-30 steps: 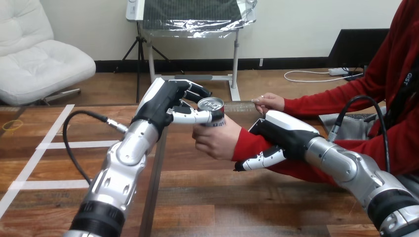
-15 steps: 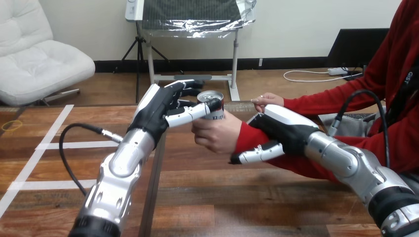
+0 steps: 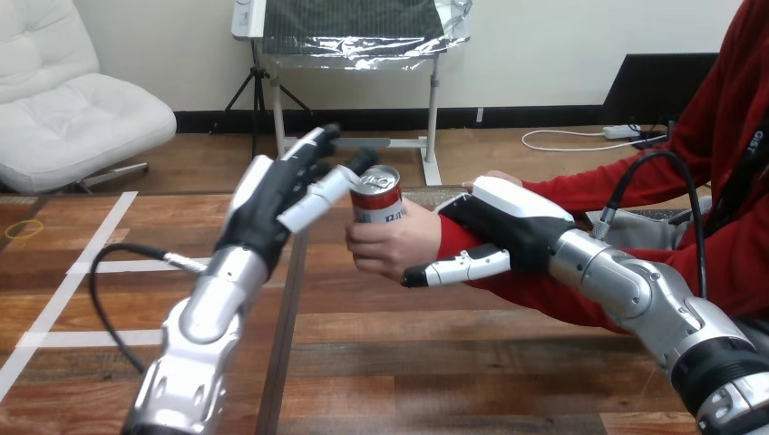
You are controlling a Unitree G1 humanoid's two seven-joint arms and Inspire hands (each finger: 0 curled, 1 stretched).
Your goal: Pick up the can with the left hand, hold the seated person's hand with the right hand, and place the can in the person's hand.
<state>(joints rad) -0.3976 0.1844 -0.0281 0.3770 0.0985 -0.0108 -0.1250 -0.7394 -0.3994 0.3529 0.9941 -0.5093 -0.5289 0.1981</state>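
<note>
Standing upright above the bench (image 3: 435, 362), the can (image 3: 375, 198) sits in the person's hand (image 3: 392, 245), whose fingers wrap its lower half near the middle of the head view. My left robot hand (image 3: 272, 204) is raised just to the left of the can and is spread wide, its fingers (image 3: 308, 149) straight and pointing up and away, gripping nothing. Its thumb (image 3: 319, 198) stretches toward the can's rim; I cannot tell whether the tip touches the metal or stops just short.

My right robot hand (image 3: 503, 217) comes in from the right and is loosening around the person's wrist (image 3: 453, 237), at the cuff of the red sleeve (image 3: 544, 304). The white shell of its back lies over the top of the wrist, while its thumb (image 3: 453, 267) runs along underneath, pointing toward the person's palm, so the wrist lies between the two. Both of my silver forearms are lifted clear of the bench.
</note>
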